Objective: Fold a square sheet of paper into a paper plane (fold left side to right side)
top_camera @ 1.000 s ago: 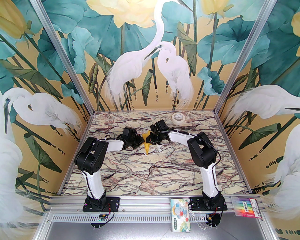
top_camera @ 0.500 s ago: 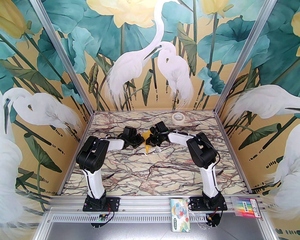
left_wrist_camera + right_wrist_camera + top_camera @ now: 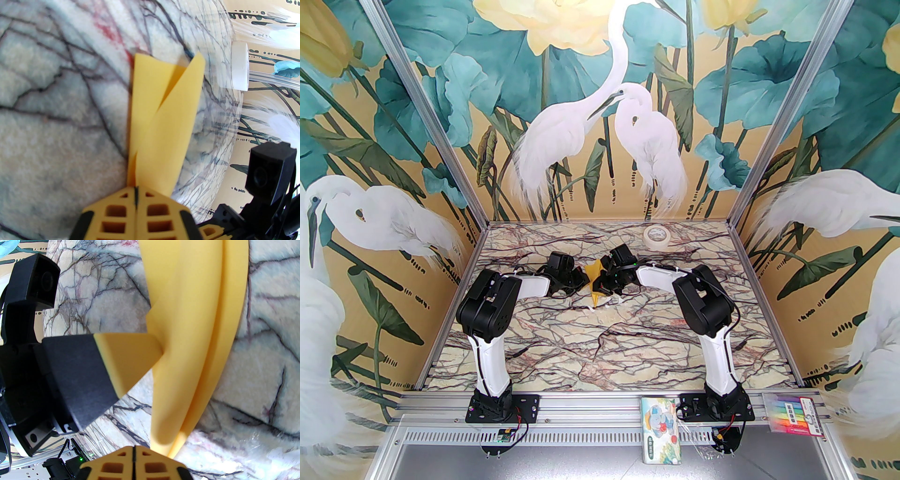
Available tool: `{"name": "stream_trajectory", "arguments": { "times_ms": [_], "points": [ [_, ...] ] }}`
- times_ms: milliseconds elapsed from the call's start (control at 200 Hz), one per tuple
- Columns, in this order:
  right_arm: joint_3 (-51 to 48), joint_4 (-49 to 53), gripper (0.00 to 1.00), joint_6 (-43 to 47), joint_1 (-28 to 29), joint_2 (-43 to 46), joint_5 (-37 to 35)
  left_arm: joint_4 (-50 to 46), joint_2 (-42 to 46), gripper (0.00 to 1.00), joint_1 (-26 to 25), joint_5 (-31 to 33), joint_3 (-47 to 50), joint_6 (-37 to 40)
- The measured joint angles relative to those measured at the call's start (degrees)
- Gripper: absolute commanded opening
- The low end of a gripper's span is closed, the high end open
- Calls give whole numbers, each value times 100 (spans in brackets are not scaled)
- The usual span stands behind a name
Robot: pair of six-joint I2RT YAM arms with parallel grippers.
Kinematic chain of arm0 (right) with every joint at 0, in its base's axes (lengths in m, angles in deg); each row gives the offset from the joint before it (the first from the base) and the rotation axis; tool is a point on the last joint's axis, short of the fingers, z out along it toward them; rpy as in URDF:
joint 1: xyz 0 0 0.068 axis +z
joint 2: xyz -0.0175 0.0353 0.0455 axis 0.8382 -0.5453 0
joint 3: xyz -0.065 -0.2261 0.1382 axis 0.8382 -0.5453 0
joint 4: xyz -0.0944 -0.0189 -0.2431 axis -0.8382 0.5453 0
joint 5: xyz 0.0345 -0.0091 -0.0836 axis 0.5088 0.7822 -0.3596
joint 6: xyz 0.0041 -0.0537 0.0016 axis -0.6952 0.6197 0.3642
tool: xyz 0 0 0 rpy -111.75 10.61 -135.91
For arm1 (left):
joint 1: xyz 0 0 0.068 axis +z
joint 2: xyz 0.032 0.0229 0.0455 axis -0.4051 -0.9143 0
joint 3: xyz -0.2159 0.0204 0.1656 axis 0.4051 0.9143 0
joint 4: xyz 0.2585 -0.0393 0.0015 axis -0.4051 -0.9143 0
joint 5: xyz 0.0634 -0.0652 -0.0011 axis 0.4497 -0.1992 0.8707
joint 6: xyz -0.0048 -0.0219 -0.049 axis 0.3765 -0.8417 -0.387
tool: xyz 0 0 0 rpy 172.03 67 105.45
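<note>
Left pincer (image 3: 136, 190): jaws together, clamped on the narrow folded yellow paper plane (image 3: 164, 131), which projects straight ahead of its tips. Right pincer (image 3: 134, 448): jaws together, beside the same plane, no paper between them. Coloured marker pack (image 3: 797, 415), by the right arm's base: print too small to read.

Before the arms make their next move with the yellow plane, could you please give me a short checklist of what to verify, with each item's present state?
1. Grip of the left gripper on the paper plane: ok, jaws closed on the yellow paper.
2. Grip of the right gripper on the paper plane: not ok, jaws closed with no paper between them.
3. Paper layers lying flat together: not ok, two flaps splay apart at the far end.
4. The tape roll apart from both arms: ok, it sits by the far edge of the table.
5. Plane's nose off the table: cannot tell.
</note>
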Motion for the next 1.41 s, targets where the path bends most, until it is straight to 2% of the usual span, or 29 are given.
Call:
{"name": "stream_trajectory", "arguments": {
  "times_ms": [1405],
  "points": [
    [-186, -46, 10, 63, 46, -162, 61, -273, -85, 1, 0, -92, -262, 140]
  ]
}}
